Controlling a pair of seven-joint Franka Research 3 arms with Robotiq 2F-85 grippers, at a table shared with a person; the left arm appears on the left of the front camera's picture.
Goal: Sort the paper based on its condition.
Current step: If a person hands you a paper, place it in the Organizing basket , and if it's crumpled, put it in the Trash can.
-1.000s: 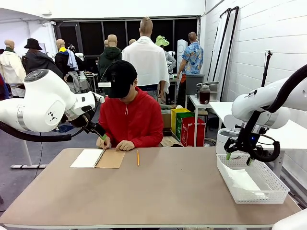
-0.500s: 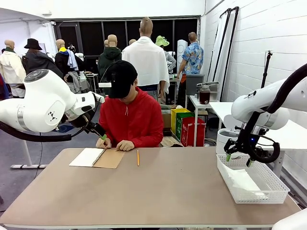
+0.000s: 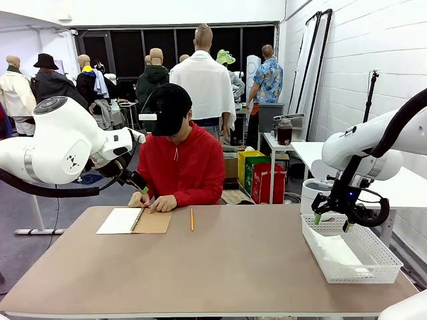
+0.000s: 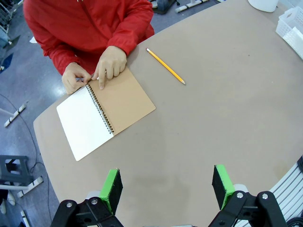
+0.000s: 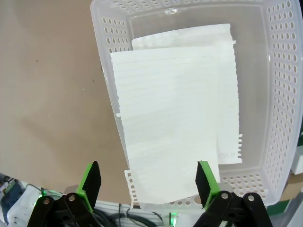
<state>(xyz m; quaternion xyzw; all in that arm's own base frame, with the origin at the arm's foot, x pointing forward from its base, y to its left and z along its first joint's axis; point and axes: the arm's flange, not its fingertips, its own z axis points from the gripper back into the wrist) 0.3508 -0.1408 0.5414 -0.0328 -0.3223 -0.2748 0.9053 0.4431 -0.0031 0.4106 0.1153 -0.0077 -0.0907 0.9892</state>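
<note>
Pencil (image 3: pixel 191 219) beside notebook (image 3: pixel 135 221) — person's hands (image 3: pixel 151 201) there

The notebook (image 3: pixel 134 221) lies open at the far left of the table (image 3: pixel 220 273), in front of the person (image 3: pixel 179 157), whose hands (image 4: pixel 110 63) rest on its far edge. The pencil (image 3: pixel 191 219) lies just right of it. The basket (image 3: pixel 373 257) stands at the right edge, with two sheets of paper (image 5: pixel 175 137) lying inside, one over the other.

White block wall (image 3: pixel 373 47), dark windows (image 3: pixel 127 50), grey floor (image 3: pixel 20 207)
</note>
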